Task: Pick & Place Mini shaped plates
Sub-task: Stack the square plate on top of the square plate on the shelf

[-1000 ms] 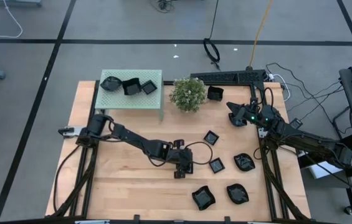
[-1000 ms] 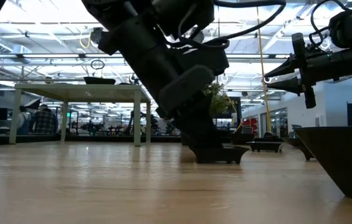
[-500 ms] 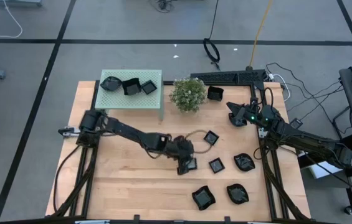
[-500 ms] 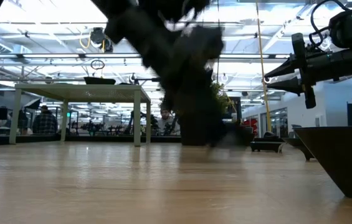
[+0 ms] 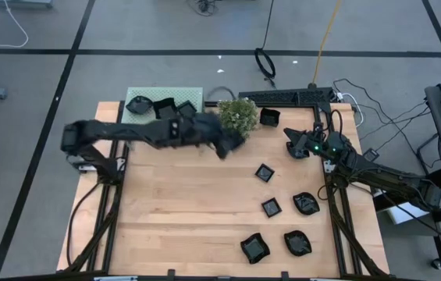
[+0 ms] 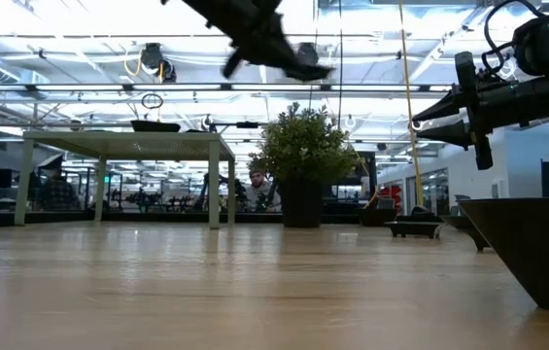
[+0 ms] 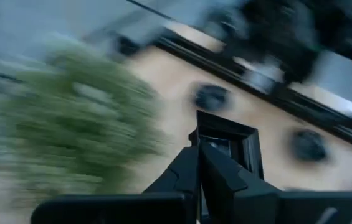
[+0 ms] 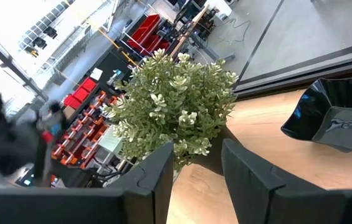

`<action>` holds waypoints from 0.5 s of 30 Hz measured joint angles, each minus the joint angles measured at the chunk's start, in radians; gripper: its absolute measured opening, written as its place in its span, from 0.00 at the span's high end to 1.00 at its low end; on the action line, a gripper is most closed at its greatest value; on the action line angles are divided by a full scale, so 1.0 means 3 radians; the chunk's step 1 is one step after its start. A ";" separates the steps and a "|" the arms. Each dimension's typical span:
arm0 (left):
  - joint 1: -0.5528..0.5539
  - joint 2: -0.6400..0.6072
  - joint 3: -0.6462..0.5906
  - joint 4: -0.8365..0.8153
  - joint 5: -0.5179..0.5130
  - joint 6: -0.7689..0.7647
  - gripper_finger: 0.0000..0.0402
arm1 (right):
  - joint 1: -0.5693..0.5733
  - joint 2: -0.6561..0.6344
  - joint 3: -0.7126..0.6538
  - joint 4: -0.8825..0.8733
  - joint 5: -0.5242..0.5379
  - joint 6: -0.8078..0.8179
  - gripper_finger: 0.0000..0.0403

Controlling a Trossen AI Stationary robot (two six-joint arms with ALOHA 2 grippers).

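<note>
Left claw [image 7: 202, 146] is clamped on the rim of a small square black plate [image 7: 238, 140], carried near the potted plant [image 5: 237, 114] at upper centre; it looks light, stiff, glossy-slippery and chippable, so rim pinches suit; right claw [image 8: 195, 163] is apart, idle.

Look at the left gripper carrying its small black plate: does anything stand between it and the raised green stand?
Nothing visible does. The left gripper, shut on a square plate, hangs in the air beside the potted plant; the green stand lies on its other side, away from the plant.
</note>
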 joint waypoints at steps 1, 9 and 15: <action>0.0060 -0.0083 0.0001 -0.0111 -0.0117 0.0030 0.95 | 0.0000 0.0001 0.0000 0.0000 -0.0001 -0.0001 0.69; 0.0643 -0.0496 0.0001 -0.1088 -0.0430 -0.0052 0.97 | 0.0000 0.0004 0.0000 0.0001 0.0000 0.0000 0.69; 0.1057 -0.0521 0.0000 -0.1242 -0.0252 0.0287 0.96 | 0.0000 0.0005 0.0000 0.0001 0.0000 0.0000 0.69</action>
